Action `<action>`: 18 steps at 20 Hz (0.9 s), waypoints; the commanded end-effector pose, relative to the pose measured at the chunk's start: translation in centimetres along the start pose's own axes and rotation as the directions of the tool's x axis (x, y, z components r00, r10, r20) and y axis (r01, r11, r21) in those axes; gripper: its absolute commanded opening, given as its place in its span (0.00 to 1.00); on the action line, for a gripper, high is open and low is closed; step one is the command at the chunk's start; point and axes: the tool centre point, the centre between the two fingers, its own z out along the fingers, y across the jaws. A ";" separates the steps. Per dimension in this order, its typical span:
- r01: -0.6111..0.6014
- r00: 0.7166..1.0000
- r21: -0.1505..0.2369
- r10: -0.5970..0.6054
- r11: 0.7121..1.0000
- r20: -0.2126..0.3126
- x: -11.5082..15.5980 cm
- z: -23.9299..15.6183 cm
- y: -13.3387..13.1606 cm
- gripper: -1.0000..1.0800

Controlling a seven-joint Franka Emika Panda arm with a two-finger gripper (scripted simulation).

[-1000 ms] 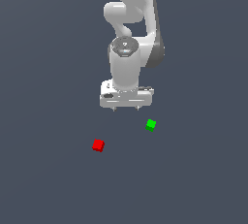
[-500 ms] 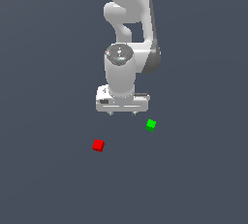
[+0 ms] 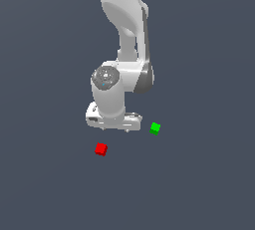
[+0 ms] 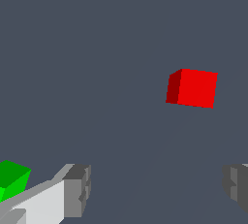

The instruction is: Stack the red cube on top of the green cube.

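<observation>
Red cube (image 3: 101,149) seen flat on dark tabletop (image 3: 199,184), alone, toward exterior view's left of green cube (image 3: 155,128). Cubes well apart, both plain-faced. Arm (image 3: 124,35) bent low above tabletop, between cubes but farther back. Fingers (image 4: 77,189) held spread wide, nothing gripped. In wrist view red cube (image 4: 192,88) found beyond finger tips, untouched, not between them; green cube (image 4: 12,178) just outside one finger.

Red cube (image 4: 192,88) lies beyond the hand's (image 4: 155,191) spread fingers (image 4: 77,190) — green cube (image 4: 13,178) beside one.
</observation>
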 end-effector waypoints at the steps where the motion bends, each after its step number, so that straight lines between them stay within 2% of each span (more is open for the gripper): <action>1: -0.029 1.000 -0.002 0.029 1.000 -0.002 1.3 1.0 1.3 0.96; 9: -0.098 0.995 -0.007 0.098 0.995 -0.005 4.4 3.2 4.6 0.96; 18: -0.129 0.992 -0.008 0.129 0.992 -0.007 5.8 4.2 6.1 0.96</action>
